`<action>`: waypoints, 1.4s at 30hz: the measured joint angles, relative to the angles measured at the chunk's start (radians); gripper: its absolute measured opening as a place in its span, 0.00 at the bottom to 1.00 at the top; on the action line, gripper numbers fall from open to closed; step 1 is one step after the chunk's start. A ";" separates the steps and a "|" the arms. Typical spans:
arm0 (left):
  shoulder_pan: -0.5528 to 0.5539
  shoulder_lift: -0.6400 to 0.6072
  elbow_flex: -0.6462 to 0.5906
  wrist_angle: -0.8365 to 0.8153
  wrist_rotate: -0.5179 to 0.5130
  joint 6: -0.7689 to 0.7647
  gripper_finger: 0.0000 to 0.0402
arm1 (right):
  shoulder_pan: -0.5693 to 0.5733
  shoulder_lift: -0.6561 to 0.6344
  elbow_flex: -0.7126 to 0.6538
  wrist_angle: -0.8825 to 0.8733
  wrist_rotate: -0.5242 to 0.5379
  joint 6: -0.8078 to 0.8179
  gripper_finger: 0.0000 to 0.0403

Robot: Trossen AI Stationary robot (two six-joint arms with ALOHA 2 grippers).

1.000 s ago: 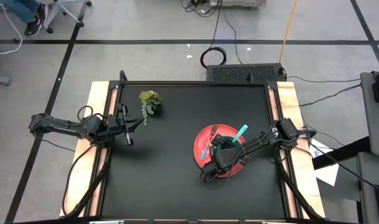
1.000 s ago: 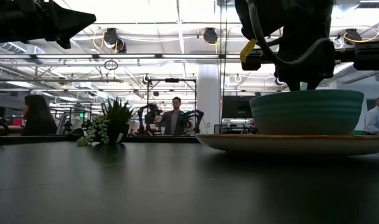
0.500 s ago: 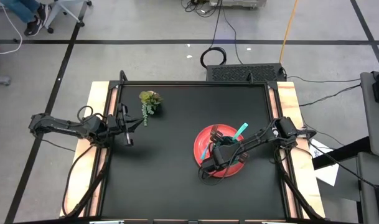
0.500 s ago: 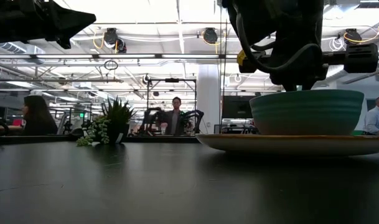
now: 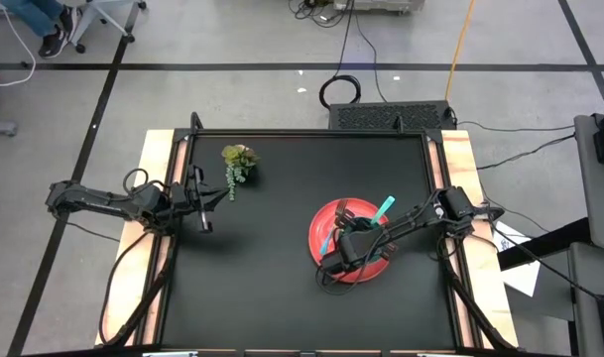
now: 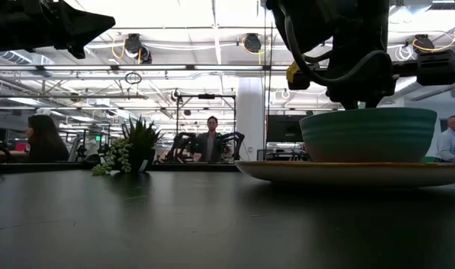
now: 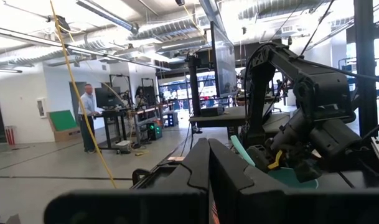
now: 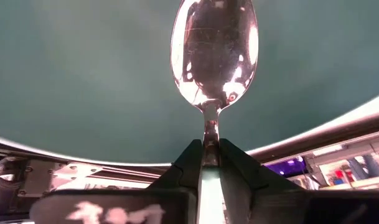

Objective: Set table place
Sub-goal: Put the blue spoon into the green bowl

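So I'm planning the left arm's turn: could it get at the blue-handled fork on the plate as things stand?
Probably not cleanly. The right gripper, shut on the spoon, hangs over the bowl beside the fork, crowding it. The left gripper sits shut near the table's left edge.

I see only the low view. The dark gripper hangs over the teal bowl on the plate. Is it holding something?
Observer: Yes. In its wrist view the right gripper is shut on the neck of a metal spoon, whose head is over the inside of the teal bowl.
Operator: Which arm is it?
Observer: The right one; the high view shows it reaching from the table's right side to the red plate.
Operator: And the fork?
Observer: A blue handle lies on the plate.
Operator: The left gripper?
Observer: Shut, empty, at the table's left edge.
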 joint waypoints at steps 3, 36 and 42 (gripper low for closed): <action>0.000 0.000 0.000 0.000 0.000 0.000 0.02 | -0.001 0.000 0.000 0.000 -0.015 -0.005 0.07; 0.000 0.000 0.000 0.001 0.000 0.001 0.02 | -0.005 -0.001 0.089 0.026 -0.095 -0.012 0.07; 0.000 0.000 0.000 0.001 0.000 0.000 0.02 | -0.012 -0.001 0.088 0.029 -0.092 -0.001 0.07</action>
